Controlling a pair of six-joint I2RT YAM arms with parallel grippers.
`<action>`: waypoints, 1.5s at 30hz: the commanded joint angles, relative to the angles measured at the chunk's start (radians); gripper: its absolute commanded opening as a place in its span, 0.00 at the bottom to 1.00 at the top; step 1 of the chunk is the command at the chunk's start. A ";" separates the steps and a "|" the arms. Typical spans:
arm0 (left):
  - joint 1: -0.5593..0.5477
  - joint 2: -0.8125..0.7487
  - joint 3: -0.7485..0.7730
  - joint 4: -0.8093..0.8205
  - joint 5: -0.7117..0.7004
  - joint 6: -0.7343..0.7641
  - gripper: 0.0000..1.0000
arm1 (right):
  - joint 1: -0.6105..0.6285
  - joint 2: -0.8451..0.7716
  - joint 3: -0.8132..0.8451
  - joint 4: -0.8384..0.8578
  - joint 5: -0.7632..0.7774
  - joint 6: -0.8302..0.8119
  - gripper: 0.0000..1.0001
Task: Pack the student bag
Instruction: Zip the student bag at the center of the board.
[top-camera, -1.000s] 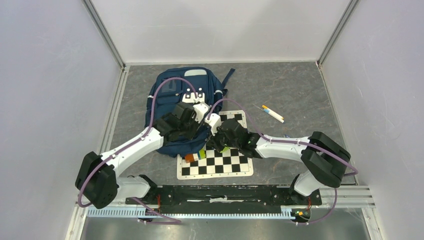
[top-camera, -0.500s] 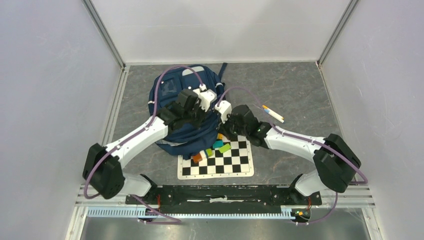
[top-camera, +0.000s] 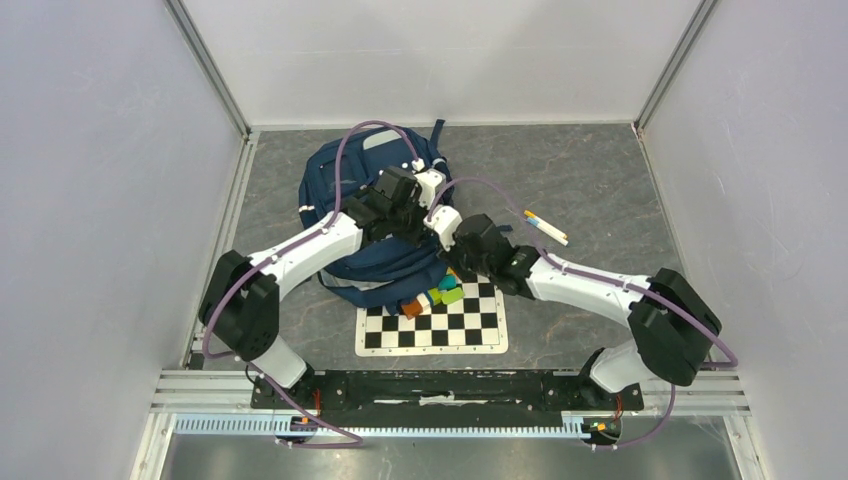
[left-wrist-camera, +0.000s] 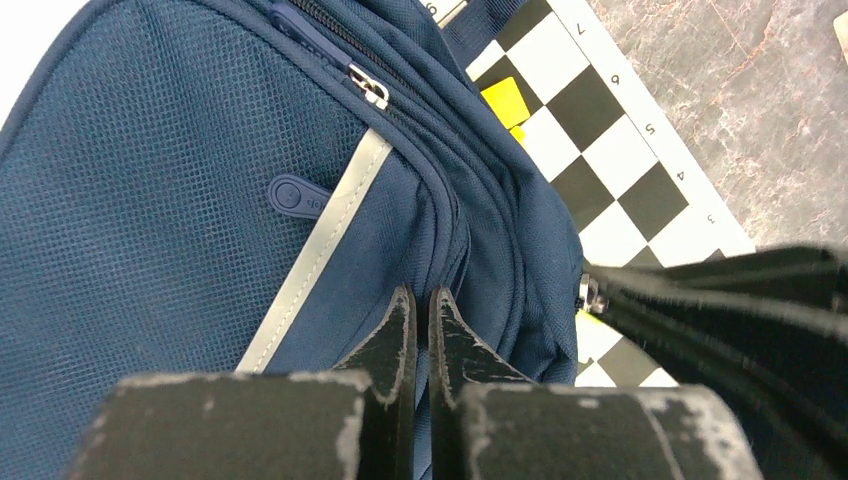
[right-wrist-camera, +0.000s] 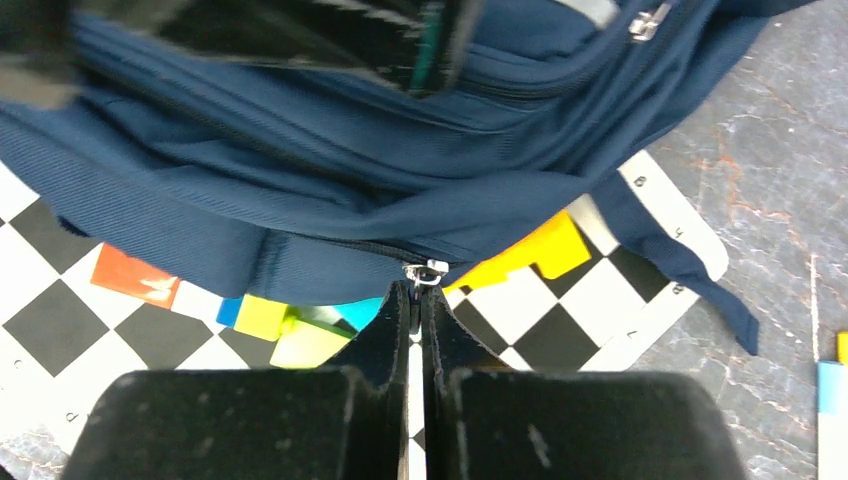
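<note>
Fingers (left-wrist-camera: 395, 340) of the left gripper (left-wrist-camera: 421, 300) were drawn together with only a sliver of gap between them. Their tips pressed against the student bag (left-wrist-camera: 150, 180) at a zip seam, just right of a grey reflective stripe (left-wrist-camera: 320, 250). Whether any fabric was nipped between them could not be told. The right gripper (right-wrist-camera: 415, 295) was likewise closed, and a small metal zip pull (right-wrist-camera: 427, 270) on the bag's lower edge sat right at its tips, apparently pinched there.

The navy bag lay on the grey marbled table (top-camera: 600, 180), left of centre toward the far wall. Its near edge overlapped the far side of a chessboard mat (top-camera: 432, 330). From above, the left arm crossed the bag and hid much of its middle. The two grippers met close together at the bag's right side, and each showed as a dark blurred bulk in the other's wrist view.

Coloured blocks (top-camera: 440, 293) crowded the mat hard against the bag's edge, directly beneath the right gripper. Among them were a yellow piece (right-wrist-camera: 545, 250), an orange one (right-wrist-camera: 135, 280) and lime-green ones (right-wrist-camera: 290, 345), with a cyan one partly tucked under the fabric. A strap end (right-wrist-camera: 690, 270) trailed off the bag over the mat's corner. Two white pens (top-camera: 545, 227) with coloured ends lay on the bare table, well apart to the right of the bag.
</note>
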 joint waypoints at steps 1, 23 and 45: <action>0.002 0.034 0.059 0.203 0.045 -0.105 0.02 | 0.119 -0.048 -0.036 0.086 -0.001 0.092 0.00; 0.049 0.010 0.024 0.374 0.067 -0.234 0.02 | 0.424 0.174 0.065 0.404 0.116 0.251 0.00; 0.357 -0.611 -0.452 0.038 -0.215 -0.529 1.00 | 0.410 0.036 -0.094 0.368 0.184 0.259 0.00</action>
